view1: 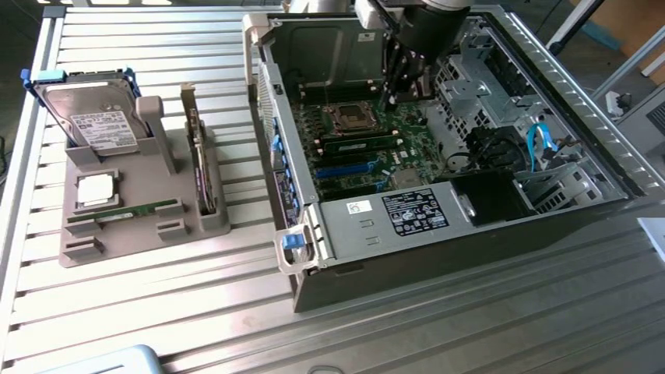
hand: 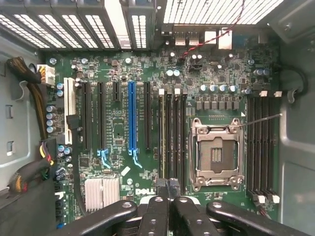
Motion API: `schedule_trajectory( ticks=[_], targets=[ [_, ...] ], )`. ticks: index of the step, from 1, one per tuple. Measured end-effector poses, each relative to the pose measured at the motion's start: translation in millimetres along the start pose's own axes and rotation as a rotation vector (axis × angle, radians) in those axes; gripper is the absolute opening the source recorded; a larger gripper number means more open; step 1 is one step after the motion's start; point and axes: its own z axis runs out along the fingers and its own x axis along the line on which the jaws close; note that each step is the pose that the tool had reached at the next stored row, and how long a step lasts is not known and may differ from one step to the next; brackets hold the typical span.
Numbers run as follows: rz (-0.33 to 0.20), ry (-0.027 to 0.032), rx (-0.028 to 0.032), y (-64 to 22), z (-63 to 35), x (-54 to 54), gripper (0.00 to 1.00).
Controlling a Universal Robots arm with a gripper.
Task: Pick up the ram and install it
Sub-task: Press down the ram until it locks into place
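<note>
Seated on edge, the ram (hand: 162,137) in a memory slot of the green motherboard (hand: 118,142), within the bank of four slots between the open processor socket (hand: 216,155) and the long expansion slots. Of those four, the slot farthest from the socket. In the exterior view, the ram (view1: 359,143) as a dark green strip low inside the open computer case (view1: 416,265), just beside the socket (view1: 350,117).

Right at one end of the ram, the claw (hand: 170,184), fingertips pressed together, nothing visible between them. Contact with the stick's upper edge: cannot tell. In the exterior view, the claw (view1: 395,97) pointing straight down into the case, black arm body above it, tips close to the board (view1: 416,125).

Past the slot bank: a blue expansion slot (hand: 131,118) among black ones, a ribbed silver heat sink (hand: 103,191) near the board's edge, and a dark bundle of wires (hand: 29,172) along one side of the case. On the socket's other side, a second bank of memory slots (hand: 261,142), then the grey case wall (hand: 295,172).

Outside the case, toward the exterior view's left: a grey tray (view1: 124,234) on the slatted metal table (view1: 468,327). In the tray:
- a hard drive (view1: 89,117) upright in a blue frame
- a square silver chip (view1: 96,189) lying flat
- a second thin green stick (view1: 140,209) lying in a groove near the chip
- a taller green card (view1: 195,164) on edge with a metal bracket

Tray and case apart, a strip of bare table between them.
</note>
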Motion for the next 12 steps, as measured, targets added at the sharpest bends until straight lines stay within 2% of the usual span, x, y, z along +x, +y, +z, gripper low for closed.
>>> schedule_trajectory(
  ticks=[12],
  targets=[
    [0.000,-0.0001,0.0000,-0.2,23.6,1.0,0.10]
  ],
)
